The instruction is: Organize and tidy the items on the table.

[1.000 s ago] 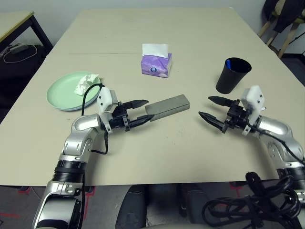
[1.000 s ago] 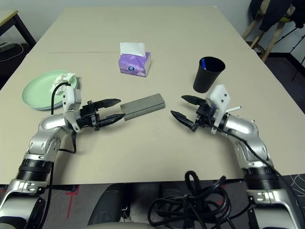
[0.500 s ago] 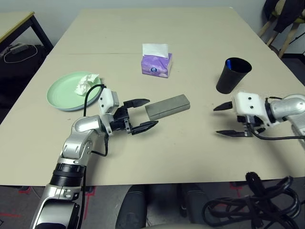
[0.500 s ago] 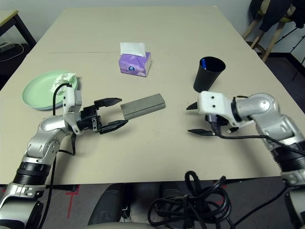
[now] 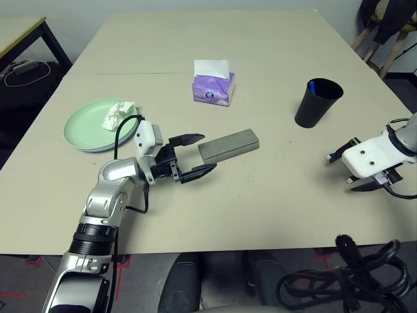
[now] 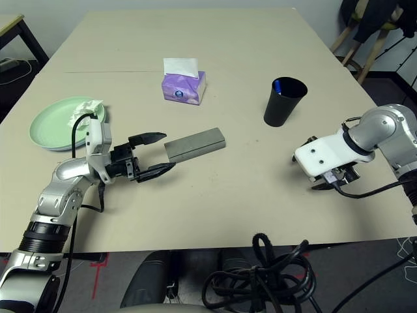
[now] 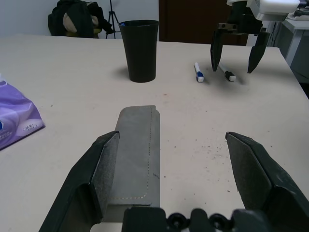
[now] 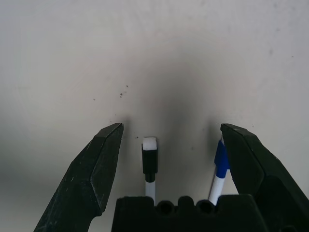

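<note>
Right gripper point(image 8: 170, 145) hangs fingers apart over two pens point(image 8: 150, 166). Left gripper point(image 7: 178, 159) spreads wide at the grey case point(image 7: 136, 150). Tissue box point(image 5: 214, 90) print unreadable.

Beige table point(image 5: 273, 202) with a thin seam across its far part.
On it: mint green plate point(image 5: 85, 130) at left, purple tissue box point(image 5: 214, 89) upper centre, grey glasses case point(image 5: 229, 145) at centre, black cup point(image 5: 315, 102) at right, two pens point(image 7: 212, 72) nearer than the cup.

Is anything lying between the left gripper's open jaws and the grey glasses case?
Nothing visible does. The left gripper is open with the near end of the grey glasses case just in front of it, only bare table around.
</note>
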You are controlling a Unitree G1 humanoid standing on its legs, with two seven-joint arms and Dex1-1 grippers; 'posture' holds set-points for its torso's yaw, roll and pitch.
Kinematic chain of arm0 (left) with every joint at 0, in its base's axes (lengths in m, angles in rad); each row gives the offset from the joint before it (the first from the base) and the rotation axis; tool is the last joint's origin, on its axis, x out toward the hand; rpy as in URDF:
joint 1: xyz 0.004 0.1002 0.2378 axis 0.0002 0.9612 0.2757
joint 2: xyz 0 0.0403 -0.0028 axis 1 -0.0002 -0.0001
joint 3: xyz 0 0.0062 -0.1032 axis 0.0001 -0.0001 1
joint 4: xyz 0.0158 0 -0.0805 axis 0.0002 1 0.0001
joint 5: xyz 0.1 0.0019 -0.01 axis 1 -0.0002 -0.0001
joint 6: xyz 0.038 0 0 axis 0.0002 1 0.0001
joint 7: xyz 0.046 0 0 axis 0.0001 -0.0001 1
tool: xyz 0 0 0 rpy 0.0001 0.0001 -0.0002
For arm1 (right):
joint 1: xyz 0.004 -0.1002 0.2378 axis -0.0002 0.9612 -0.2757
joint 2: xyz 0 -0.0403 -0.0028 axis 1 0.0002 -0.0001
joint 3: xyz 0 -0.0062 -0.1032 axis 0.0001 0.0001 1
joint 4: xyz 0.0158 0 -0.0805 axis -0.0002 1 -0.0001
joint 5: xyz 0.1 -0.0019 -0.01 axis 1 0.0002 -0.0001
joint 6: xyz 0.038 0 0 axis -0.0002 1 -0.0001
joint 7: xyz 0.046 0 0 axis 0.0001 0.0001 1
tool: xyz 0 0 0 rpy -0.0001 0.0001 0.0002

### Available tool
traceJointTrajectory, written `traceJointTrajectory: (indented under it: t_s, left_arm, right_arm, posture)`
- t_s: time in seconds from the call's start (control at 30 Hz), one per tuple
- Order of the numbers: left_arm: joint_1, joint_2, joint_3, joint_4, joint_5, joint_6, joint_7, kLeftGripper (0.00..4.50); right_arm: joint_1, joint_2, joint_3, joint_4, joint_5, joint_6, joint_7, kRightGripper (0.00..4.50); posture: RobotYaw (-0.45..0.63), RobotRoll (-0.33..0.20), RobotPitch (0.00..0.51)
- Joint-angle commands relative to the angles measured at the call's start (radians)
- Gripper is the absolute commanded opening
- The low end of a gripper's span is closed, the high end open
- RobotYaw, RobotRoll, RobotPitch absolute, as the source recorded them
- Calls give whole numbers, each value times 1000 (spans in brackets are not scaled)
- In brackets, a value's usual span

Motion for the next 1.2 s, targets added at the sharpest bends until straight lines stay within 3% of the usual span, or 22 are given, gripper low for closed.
traceJointTrajectory:
  t_s: [0.03,0.5,1.2]
  left_arm:
    - [-2,-1,-12,-27,-6,7,-4,4451]
    - [27,19,-19,-74,-12,35,-20,4451]
    - [60,17,-1,-108,-11,46,21,4451]
  right_arm:
    - [-12,5,11,37,-29,-40,-23,4500]
    - [-16,-10,4,120,15,-151,35,4500]
    - [-189,43,94,375,-168,-410,-73,4500]
  posture:
    - [17,0,145]
    - [-3,0,177]
    - [21,0,201]
